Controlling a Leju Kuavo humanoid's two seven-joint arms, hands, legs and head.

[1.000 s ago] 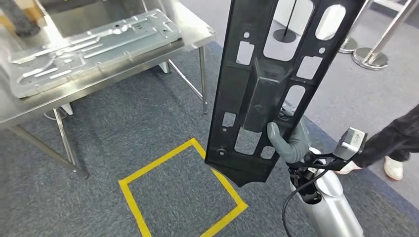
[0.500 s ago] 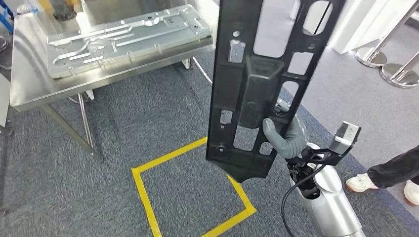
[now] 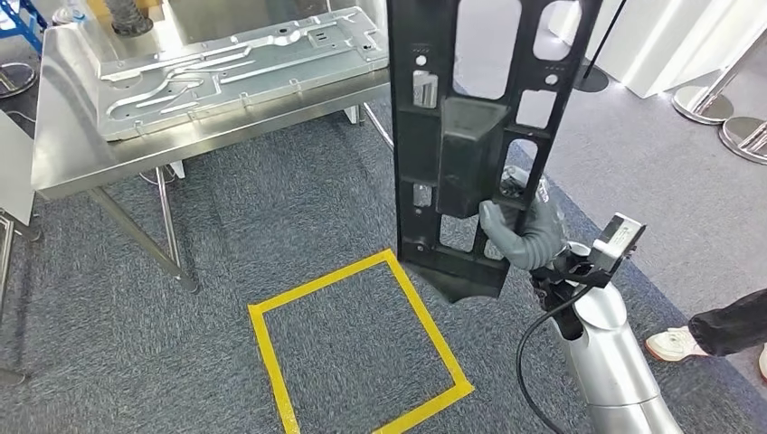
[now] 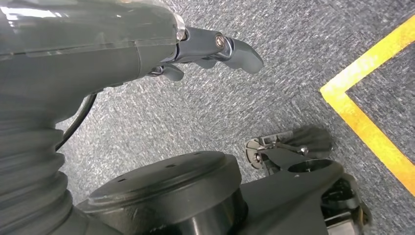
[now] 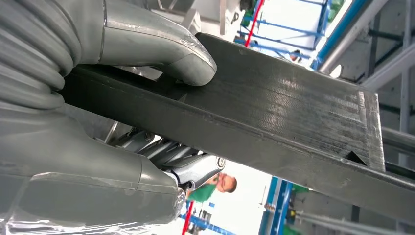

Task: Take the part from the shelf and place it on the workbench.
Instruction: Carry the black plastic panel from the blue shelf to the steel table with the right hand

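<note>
The part (image 3: 470,136) is a long black plastic panel with several cut-outs, standing almost upright in the head view. My right hand (image 3: 525,237) grips it near its lower end, thumb on the face toward me. In the right wrist view the thumb (image 5: 161,54) presses one side of the black part (image 5: 293,127) and the fingers (image 5: 186,164) hold the other. The steel workbench (image 3: 81,163) stands at the upper left, beyond the part. My left hand (image 4: 210,46) hangs over the carpet with nothing in it, its fingers loosely apart.
A stamped grey metal panel (image 3: 235,68) lies on the workbench. A yellow tape square (image 3: 321,285) marks the carpet below the part. A person's shoe (image 3: 674,344) and dark trouser leg (image 3: 733,321) are at the right. Stanchion bases (image 3: 746,136) stand at the far right.
The whole picture has shifted, so the camera has turned; the workbench now sits further right in view. The black part stands more upright, still in my right hand.
</note>
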